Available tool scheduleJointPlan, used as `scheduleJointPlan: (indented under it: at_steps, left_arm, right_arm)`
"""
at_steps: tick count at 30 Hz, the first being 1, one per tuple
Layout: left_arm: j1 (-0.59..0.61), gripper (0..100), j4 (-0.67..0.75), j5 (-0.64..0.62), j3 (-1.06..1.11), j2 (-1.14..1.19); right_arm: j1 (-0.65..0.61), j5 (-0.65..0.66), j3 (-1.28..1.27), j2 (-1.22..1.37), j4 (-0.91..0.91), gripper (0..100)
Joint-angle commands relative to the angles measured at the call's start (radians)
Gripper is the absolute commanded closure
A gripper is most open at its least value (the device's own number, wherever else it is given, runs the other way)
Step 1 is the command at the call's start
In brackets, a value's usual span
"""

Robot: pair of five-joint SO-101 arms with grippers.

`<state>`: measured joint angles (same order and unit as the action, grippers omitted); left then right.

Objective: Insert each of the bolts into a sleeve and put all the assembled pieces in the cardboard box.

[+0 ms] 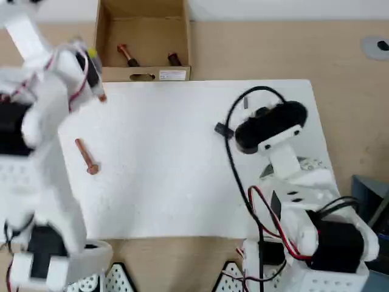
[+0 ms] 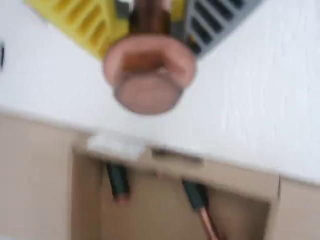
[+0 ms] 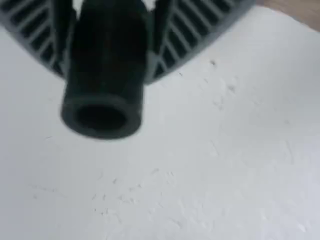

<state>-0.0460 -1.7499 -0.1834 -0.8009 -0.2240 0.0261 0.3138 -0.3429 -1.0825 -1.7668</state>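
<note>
Nearest the arm bases, a loose bolt (image 1: 86,157) is seen lying flat on the white mat (image 1: 182,182), on the left arm's side and well apart from both pincers. No sleeve is seen beside it. It is judged to be stock for a later pairing.

Further out, over the far right part of the mat, the right gripper (image 1: 220,129) is closed on a black sleeve (image 3: 102,85). The sleeve is clamped by its rear part, so the open bore is left free past the fingertips. This is judged deliberate, since an unobstructed mouth is needed for a bolt to be entered.

Further still, near the mat's far left corner, the left gripper (image 2: 150,17) is closed on a copper bolt (image 2: 149,75). It is held by the shank between the yellow finger (image 2: 75,22) and the grey finger (image 2: 220,20), head turned toward the wrist camera. The little of the shank that shows is bare. The two held parts are well apart, so insertion is judged not yet begun.

Farthest off, the cardboard box (image 1: 118,74) is set just beyond the mat's far edge. Two assembled pieces (image 1: 126,56) are lying on its floor, apart from each other. The box is judged to be placed within the left arm's reach for drop-off.
</note>
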Motion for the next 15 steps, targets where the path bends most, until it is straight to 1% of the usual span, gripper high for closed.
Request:
scheduleJointPlan:
  at_steps: [1, 5, 10, 12, 15]
  left_arm:
    - [-0.032, 100, -0.003, 0.023, 0.235, -0.217]
    - [-0.028, 100, 0.003, 0.028, 0.451, -0.386]
    - [-0.025, 100, 0.052, 0.029, 0.707, -0.587]
    - [-0.026, 100, 0.092, 0.029, 0.825, -0.682]
    - [-0.026, 100, 0.203, 0.029, 1.062, -0.843]
  right_arm:
    - [0.013, -0.091, 0.005, -0.01, 0.031, 98.9]
    - [0.013, -0.184, -0.064, -0.01, 0.086, 98.9]
    - [0.001, -0.324, -0.15, -0.01, 0.181, 98.9]
    - [-0.036, -0.364, -0.191, -0.01, 0.224, 98.9]
    - [-0.131, -0.428, -0.245, -0.01, 0.272, 98.9]
